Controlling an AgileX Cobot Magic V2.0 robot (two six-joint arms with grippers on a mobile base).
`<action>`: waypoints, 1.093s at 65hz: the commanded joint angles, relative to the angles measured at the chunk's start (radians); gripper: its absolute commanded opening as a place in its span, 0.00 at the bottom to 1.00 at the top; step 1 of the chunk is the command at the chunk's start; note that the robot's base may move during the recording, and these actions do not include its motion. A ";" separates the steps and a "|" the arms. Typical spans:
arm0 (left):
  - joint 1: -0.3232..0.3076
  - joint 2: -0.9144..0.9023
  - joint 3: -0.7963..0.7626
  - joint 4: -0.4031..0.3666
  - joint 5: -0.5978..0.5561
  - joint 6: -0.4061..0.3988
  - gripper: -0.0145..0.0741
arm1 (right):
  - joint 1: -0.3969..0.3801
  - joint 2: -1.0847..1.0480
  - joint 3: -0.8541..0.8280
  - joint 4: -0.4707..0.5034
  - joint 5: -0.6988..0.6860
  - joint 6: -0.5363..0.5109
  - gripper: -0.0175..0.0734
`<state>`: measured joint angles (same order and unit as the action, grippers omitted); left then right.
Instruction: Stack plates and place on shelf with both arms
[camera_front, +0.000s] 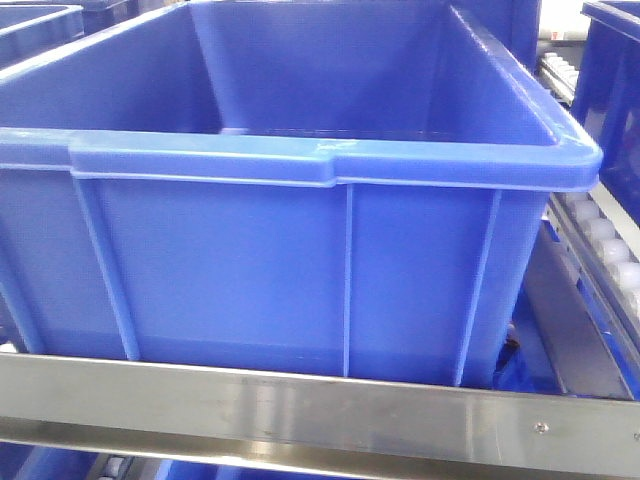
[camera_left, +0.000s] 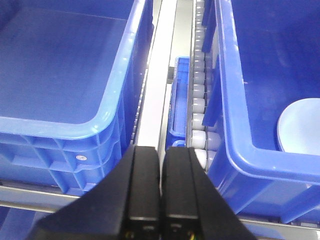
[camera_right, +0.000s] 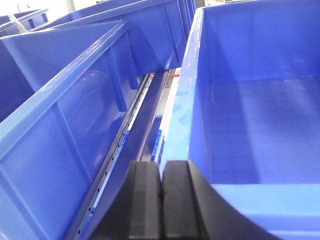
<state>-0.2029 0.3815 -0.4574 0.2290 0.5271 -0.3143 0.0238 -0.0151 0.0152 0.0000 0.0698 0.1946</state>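
Plate (camera_left: 300, 127) in unlabelled blue bin (camera_left: 235, 150)

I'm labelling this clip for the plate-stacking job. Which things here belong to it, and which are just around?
Job:
- plate, in the right-hand bin
- left gripper, jaws together
- right gripper, jaws together

Just around:
- blue bins
- metal rail
- white rollers

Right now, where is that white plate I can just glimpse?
The plate shows only in the left wrist view, at the right edge, lying inside the right-hand blue bin, just beyond that bin's near rim and right of the roller track.
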 joint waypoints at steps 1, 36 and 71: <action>0.002 0.014 -0.029 0.008 -0.083 -0.005 0.26 | -0.004 -0.015 0.014 -0.012 -0.031 -0.004 0.22; 0.004 -0.019 -0.009 0.012 -0.094 -0.005 0.26 | -0.004 -0.015 0.014 -0.012 -0.031 -0.004 0.22; 0.060 -0.408 0.467 -0.065 -0.440 -0.006 0.26 | -0.004 -0.015 0.014 -0.012 -0.031 -0.004 0.22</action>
<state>-0.1454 -0.0059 0.0023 0.1778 0.2128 -0.3143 0.0238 -0.0151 0.0152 0.0000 0.0698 0.1946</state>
